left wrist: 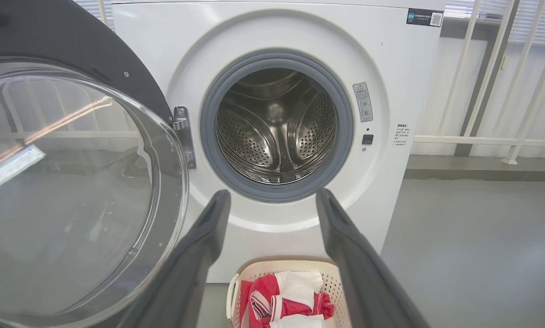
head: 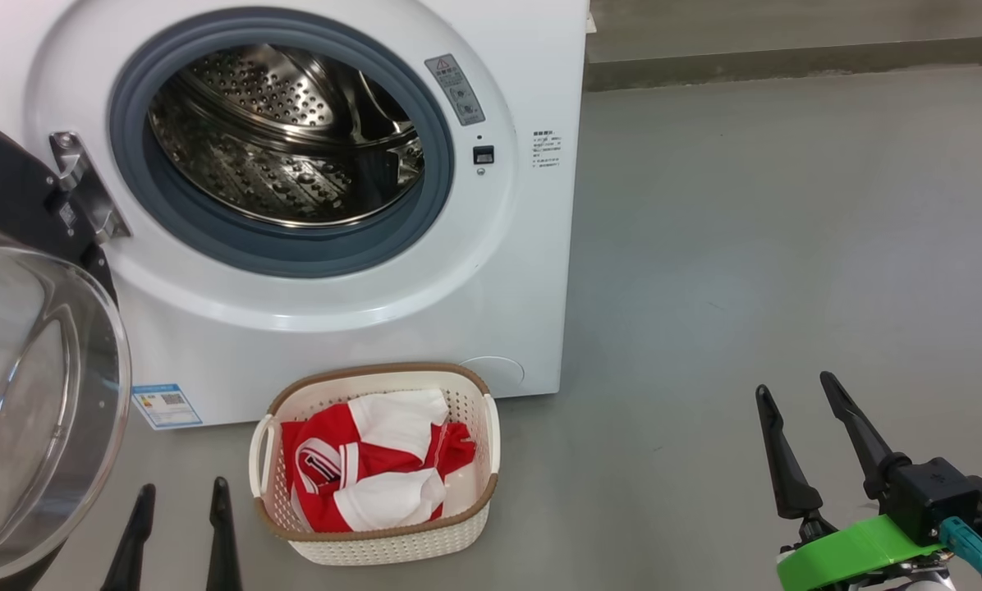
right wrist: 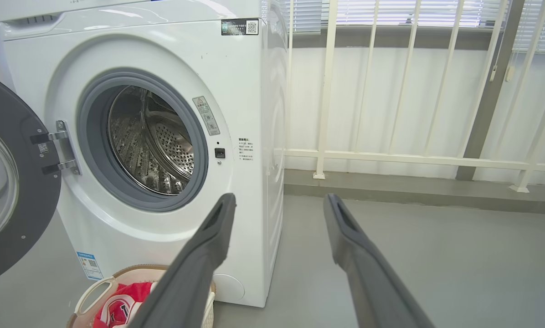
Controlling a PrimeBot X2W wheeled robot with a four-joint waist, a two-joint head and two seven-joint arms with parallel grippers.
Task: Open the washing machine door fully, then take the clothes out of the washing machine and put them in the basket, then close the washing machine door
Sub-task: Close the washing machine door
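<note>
- The left gripper (head: 183, 491) is low down at the left, close to the camera. Its two dark fingers are spread wide apart and hold nothing.
- The right gripper (head: 793, 384) is low down at the right, over the grey floor (head: 745, 246). Its fingers are wide apart too, with nothing between them. Behind the fingers is a bright green ring (head: 852, 554).
- The basket (head: 392, 546) stands on the floor between the two grippers, just in front of the washing machine (head: 335, 328).
- The clothes (head: 368, 472) lie in the basket in a crumpled red and white bundle. They sit below the brown rim.
- The washing machine door (head: 39, 394) hangs open at the left, just beside the left gripper. Its big glass bowl bulges out toward the camera. A metal hinge (head: 80, 185) joins it to the machine.
- The washing machine is big and white. A small blue label (head: 167, 406) is stuck low on its front, left of the basket.
- A grey rubber ring (head: 294, 258) goes around the round hole. Inside is the shiny drum (head: 286, 139), dotted with little holes.
- Far back, in the right wrist view, a white railing (right wrist: 327, 91) stands along the wall, to the right of the machine.
</note>
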